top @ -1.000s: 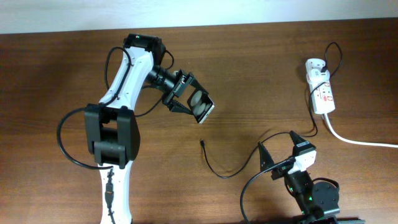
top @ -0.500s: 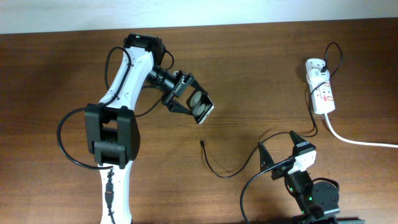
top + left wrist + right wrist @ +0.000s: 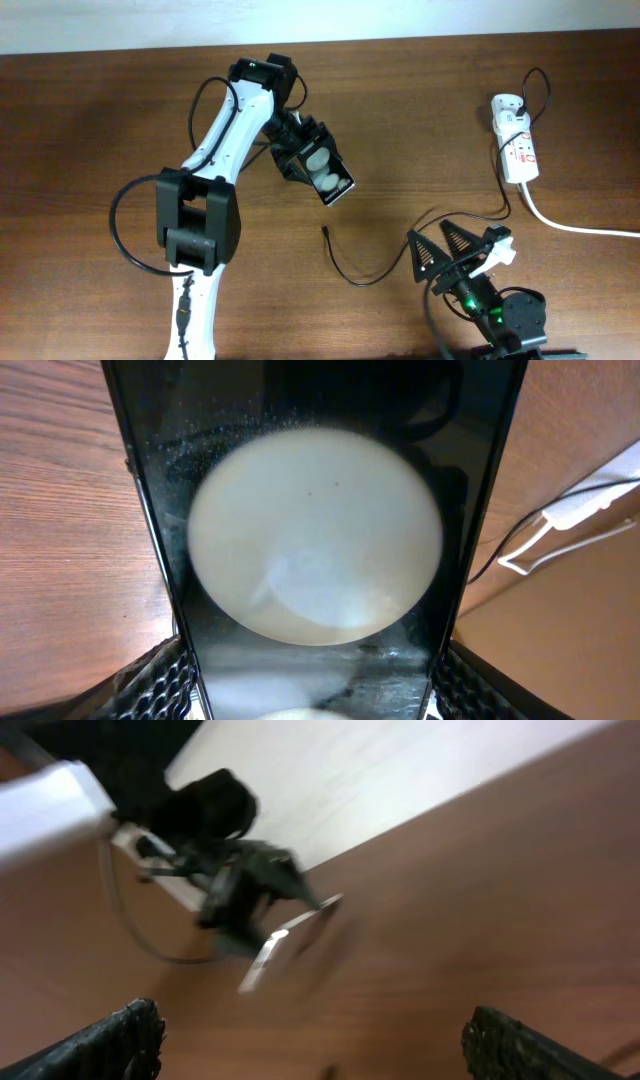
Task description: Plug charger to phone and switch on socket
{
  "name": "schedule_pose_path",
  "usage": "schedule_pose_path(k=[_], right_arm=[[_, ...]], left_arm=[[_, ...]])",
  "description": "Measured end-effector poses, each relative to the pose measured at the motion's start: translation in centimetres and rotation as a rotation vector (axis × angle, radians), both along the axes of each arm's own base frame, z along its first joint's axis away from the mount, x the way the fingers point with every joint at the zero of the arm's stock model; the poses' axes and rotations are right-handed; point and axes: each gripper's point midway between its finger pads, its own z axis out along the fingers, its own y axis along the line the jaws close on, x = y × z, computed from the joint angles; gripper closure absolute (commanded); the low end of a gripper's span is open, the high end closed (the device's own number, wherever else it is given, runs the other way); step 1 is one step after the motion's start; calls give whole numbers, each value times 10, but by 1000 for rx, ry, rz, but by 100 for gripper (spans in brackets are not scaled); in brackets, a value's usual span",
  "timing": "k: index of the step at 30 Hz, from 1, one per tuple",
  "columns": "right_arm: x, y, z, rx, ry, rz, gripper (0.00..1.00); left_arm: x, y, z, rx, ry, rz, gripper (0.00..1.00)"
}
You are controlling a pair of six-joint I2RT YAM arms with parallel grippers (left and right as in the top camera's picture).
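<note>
Nearest us, the right tool [image 3: 438, 250] has swung round since half a second ago. Its jaws gape wide and empty, and it now faces the phone, which the left tool holds. Beyond that, the left tool [image 3: 305, 155] has lowered the phone [image 3: 328, 172] a little and has it clamped by the sides, tilted. Farthest off, to the right, the socket [image 3: 516, 150] lies alone. We judge that both arms are lining up to pass the phone from the left tool to the right, and that the right one must grip it first.
</note>
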Motion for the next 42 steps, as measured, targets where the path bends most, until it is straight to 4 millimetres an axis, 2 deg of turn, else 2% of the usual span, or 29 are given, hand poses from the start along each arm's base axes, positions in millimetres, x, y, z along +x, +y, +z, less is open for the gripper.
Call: schedule_pose_path(k=[5,10,12,14,16,17,19,21,22,26,30,33,35,38,40,42], right_arm=[[-9,16,1,224,131,95,1],[-16,27,-5,221,175,175,1],[-16,32,-24,198,266,193,1],[-13,33,-28,150,286,204,1],[-3,36,-13,107,317,214,1],[9,40,-4,73,338,225,1],[28,54,-1,16,365,272,1],[40,70,-6,-21,408,318,1],[54,87,-12,-53,448,355,0],[87,121,-41,-147,535,366,2],[126,139,-56,-179,519,329,12],[149,143,-54,-163,455,290,36],[156,142,-62,-160,460,265,41],[156,142,-74,-154,494,259,41],[154,144,-74,-148,497,273,42],[150,148,-73,-134,507,308,50]], left_arm=[[4,0,-2,20,9,42,100],[9,-1,-2,27,15,83,100],[10,0,-3,39,24,102,100],[13,1,-4,51,22,121,100],[13,1,-5,59,24,132,100],[15,1,-5,61,23,139,100],[16,2,-6,67,24,149,100],[16,2,-6,69,24,155,100],[16,2,-6,71,28,158,100],[16,1,-6,74,41,177,100],[16,1,-6,76,45,183,100],[16,2,-6,78,49,185,100],[15,2,-6,79,50,185,100],[16,2,-6,79,50,185,100],[16,2,-6,80,48,188,100],[17,4,-8,96,41,190,100]])
